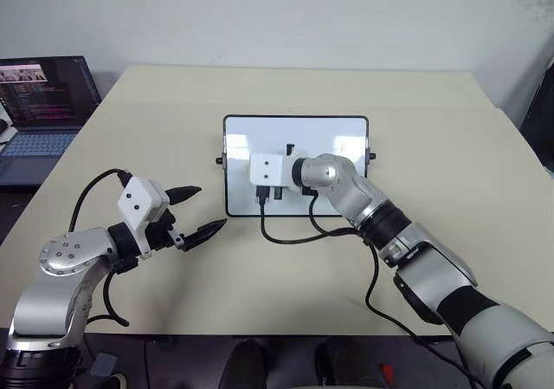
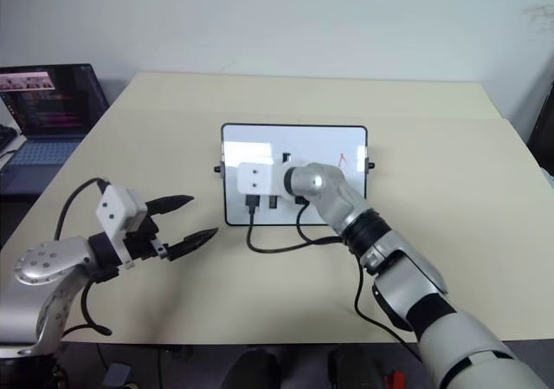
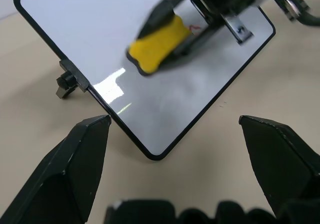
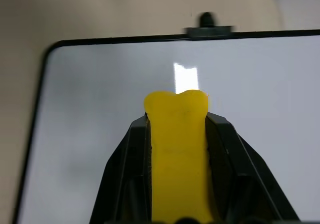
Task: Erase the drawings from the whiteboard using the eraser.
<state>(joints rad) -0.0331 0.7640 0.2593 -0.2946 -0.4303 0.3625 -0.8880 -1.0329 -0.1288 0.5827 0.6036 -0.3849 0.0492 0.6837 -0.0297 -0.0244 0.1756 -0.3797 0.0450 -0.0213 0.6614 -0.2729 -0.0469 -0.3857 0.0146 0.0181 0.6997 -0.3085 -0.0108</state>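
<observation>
The whiteboard stands tilted back in the middle of the table, with black knobs on its short sides. My right gripper reaches over it from the right and is shut on the yellow eraser. The eraser's tip sticks out past the fingers, at or just above the white surface near the board's middle. One of the drawings, a small red mark, shows on the board's right part, just beside the gripper. My left gripper hovers open and empty off the board's near left corner.
An open laptop sits at the table's far left edge. Black cables from the right wrist loop over the table just in front of the board. Glare patches lie on the board's surface.
</observation>
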